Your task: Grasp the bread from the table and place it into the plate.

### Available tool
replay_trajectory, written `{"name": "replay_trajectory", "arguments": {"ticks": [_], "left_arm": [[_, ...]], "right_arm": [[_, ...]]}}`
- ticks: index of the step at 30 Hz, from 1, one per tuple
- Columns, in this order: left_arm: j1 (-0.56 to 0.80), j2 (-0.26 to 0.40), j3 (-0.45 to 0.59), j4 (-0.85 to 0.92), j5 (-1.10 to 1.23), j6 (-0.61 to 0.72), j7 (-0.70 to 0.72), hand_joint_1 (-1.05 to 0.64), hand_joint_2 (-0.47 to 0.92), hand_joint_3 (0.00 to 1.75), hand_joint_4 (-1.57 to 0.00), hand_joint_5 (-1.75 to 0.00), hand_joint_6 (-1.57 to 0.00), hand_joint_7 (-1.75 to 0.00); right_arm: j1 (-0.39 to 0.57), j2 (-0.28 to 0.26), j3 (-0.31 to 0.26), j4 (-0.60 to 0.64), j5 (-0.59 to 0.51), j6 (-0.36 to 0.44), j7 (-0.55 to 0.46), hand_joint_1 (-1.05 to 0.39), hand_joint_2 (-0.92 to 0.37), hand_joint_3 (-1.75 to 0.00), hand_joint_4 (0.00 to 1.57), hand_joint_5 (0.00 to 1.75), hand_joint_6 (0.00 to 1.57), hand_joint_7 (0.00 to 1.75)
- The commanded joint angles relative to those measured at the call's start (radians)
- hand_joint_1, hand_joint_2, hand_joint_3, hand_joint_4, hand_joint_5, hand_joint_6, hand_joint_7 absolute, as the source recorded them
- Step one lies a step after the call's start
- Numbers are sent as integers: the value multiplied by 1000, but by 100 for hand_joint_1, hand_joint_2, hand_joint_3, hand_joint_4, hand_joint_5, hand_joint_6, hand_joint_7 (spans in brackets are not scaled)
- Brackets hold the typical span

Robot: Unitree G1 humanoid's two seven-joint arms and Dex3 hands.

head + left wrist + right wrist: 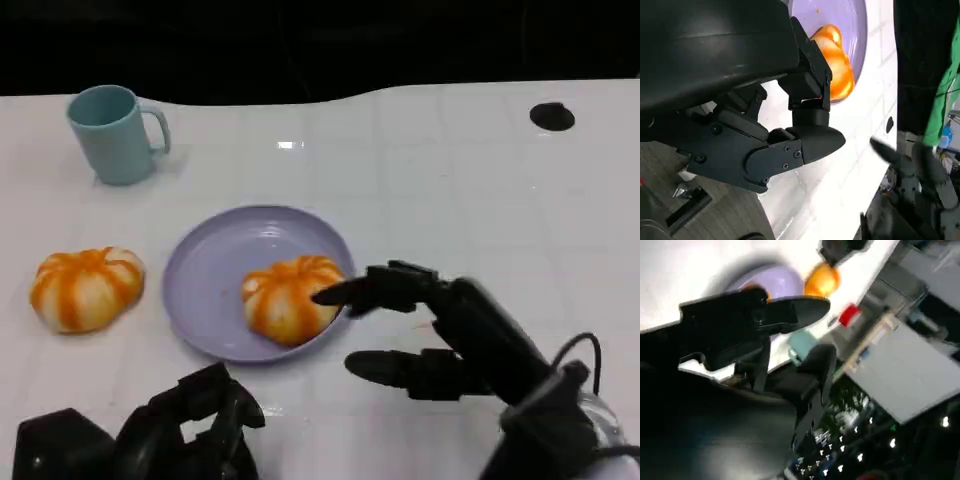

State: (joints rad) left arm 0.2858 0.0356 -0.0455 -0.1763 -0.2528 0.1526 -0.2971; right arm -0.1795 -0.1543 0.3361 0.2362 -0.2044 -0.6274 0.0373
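Note:
An orange-and-white bread (pixel 290 296) lies on the right part of the lilac plate (pixel 205 270). The left wrist view shows that bread (pixel 839 65) on the plate (pixel 852 20) too. A second bread (pixel 86 287) sits on the table left of the plate, and appears orange in the right wrist view (pixel 822 281) beyond the plate (pixel 775 279). My right hand (pixel 440 330) hovers just right of the plate, fingers spread, one fingertip close to the bread, holding nothing. My left hand (pixel 160 435) rests low at the front left with fingers curled and nothing in them.
A teal mug (pixel 113 133) stands at the back left. A small black round hole (pixel 551 116) marks the table at the back right. The white table's far edge runs along a dark background.

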Motion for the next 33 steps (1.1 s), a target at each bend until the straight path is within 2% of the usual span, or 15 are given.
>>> {"name": "replay_trajectory", "arguments": {"ticks": [1,3,5,7,10,16,19,23,26,33], "left_arm": [[6,14,4,-11,3,-1,1,-68,84,72,-84,-175,-69,-151],[6,13,4,-7,4,-5,2,-69,85,72,-84,-175,-69,-151],[8,12,3,-10,0,-1,2,-69,85,71,-85,-175,-69,-151],[10,11,4,-13,-5,2,1,-70,85,70,-85,-175,-70,-151],[11,12,2,-14,-4,3,1,-70,86,69,-85,-175,-70,-151],[10,8,3,-25,-4,16,9,-71,87,66,-85,-175,-70,-152],[9,8,4,-22,-7,17,5,-71,88,65,-85,-175,-69,-152],[10,4,2,-21,-3,11,8,-71,89,63,-85,-175,-70,-152],[14,0,2,-33,-5,24,16,-71,89,62,-85,-175,-70,-152],[16,4,8,-34,-15,27,5,-69,91,60,-85,-175,-69,-152]], "right_arm": [[90,-2,-40,-81,162,27,93,-38,-88,-53,64,167,59,130],[134,-3,-56,-126,191,49,112,-40,-79,-72,71,173,59,149],[182,-13,-68,-181,218,77,136,-41,-72,-86,70,174,59,157],[221,-24,-83,-224,230,90,157,-42,-68,-97,69,175,57,159],[275,-33,-110,-275,232,102,173,-44,-65,-101,69,175,58,160],[410,-60,-153,-403,240,213,196,-46,-65,-95,67,175,58,155],[443,-62,-166,-415,241,208,212,-41,-67,-92,65,175,57,155],[476,-75,-185,-428,250,203,234,-40,-71,-84,65,175,56,154],[516,-82,-208,-469,267,240,243,-43,-75,-74,66,175,58,149],[576,-85,-241,-511,267,268,249,-44,-81,-70,64,175,60,149]]}}
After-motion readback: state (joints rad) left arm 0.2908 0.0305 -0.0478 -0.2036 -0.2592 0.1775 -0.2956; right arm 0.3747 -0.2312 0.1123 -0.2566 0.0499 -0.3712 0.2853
